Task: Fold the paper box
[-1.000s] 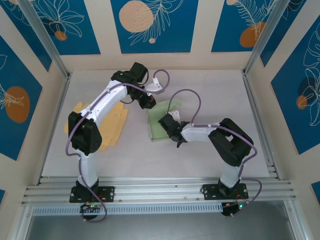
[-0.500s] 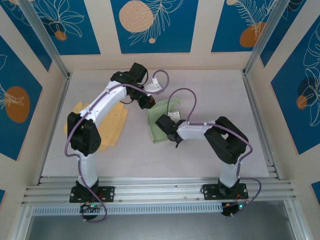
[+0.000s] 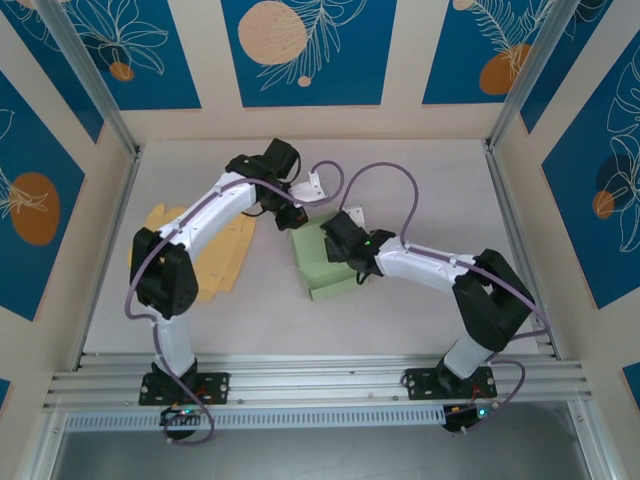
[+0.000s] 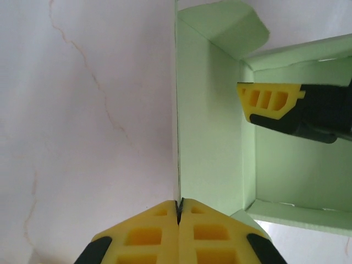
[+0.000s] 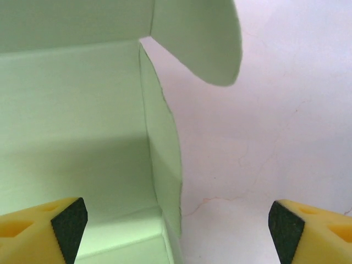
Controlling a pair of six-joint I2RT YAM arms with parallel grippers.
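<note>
Near the middle of the worktop, slightly right of centre: green paper box, part-raised, open side up, walls standing. Well apart on the left, lying flat: yellow cardboard sheet, partly under the left arm.

Left claw at the far left corner of the box, pressed together. From the left wrist: yellow pads shut tight, with the thin top edge of a box wall running straight into the seam between them, so pinching that wall. Bare worktop on one side of the wall, green floor of the box on the other. At the far end of the same wall, a rounded flap folded inward at a slant.

Right claw over the far part of the box, spread wide. From the right wrist: one yellow fingertip low over the box's interior, the other out over the pale worktop, an upright side wall between the two and touching neither. Rounded flap sticking out past that wall's far end. In the left wrist view, one right fingertip inside the box, close to an inner wall; contact impossible to tell.
</note>
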